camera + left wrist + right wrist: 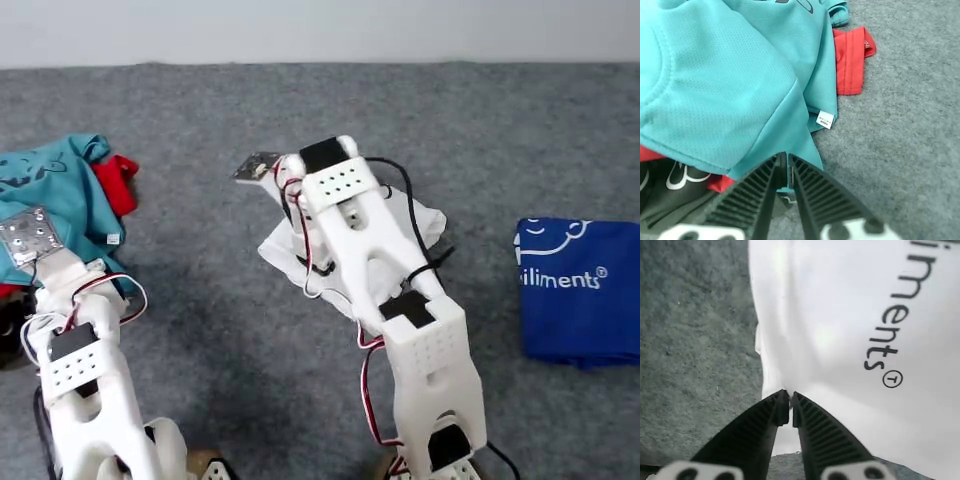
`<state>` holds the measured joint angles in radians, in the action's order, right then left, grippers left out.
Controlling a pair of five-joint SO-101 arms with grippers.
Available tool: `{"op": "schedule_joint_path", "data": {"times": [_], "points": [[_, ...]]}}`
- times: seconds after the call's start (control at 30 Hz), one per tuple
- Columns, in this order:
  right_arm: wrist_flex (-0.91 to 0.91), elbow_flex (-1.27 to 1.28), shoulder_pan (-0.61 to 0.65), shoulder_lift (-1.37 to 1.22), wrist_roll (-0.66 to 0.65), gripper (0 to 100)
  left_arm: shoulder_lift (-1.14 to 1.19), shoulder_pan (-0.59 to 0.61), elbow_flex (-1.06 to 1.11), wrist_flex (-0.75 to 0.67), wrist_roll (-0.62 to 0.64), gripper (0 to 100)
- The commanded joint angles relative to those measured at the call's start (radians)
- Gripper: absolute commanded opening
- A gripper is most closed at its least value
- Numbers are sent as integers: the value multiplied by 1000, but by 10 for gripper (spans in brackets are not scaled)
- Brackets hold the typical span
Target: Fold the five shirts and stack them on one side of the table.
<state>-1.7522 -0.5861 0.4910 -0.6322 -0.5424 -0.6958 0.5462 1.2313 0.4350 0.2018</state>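
left fingers (752, 192) shut empty above teal shirt (715, 75), right fingers (752, 432) clamped on white shirt (840, 330), 1 blue shirt (580, 290) folded well apart

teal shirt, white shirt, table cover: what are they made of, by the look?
teal shirt: likely synthetic sports mesh, matte; a fine pinhole weave shows.
white shirt: smooth knit with a slight sheen and printed lettering; fibre unclear.
table cover: grey felt or short-pile carpet, going by the fuzzy, mottled texture.

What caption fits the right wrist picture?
Right gripper pinched shut on a white printed shirt over the grey felt table.
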Motion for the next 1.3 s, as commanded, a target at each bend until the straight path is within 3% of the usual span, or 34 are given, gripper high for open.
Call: {"op": "schedule_joint_path", "data": {"times": [0.0, 0.3, 0.5, 0.7, 1.03, 1.27], "points": [[-39, -49, -19, 76, -11, 9, -34, -6, -5, -23, -12, 16], [-41, -57, -15, 136, -5, 20, -34, -6, -5, -23, -12, 16], [-41, -55, -16, 193, -5, 117, -34, -6, -5, -23, -12, 16], [-33, -55, -21, 145, -9, 8, -34, -6, -5, -23, -12, 16], [-33, -55, 36, -145, -2, 9, -34, -6, -5, -23, -12, 16], [-41, -118, -4, -56, 66, 9, -34, -6, -5, -23, -12, 16]]}}
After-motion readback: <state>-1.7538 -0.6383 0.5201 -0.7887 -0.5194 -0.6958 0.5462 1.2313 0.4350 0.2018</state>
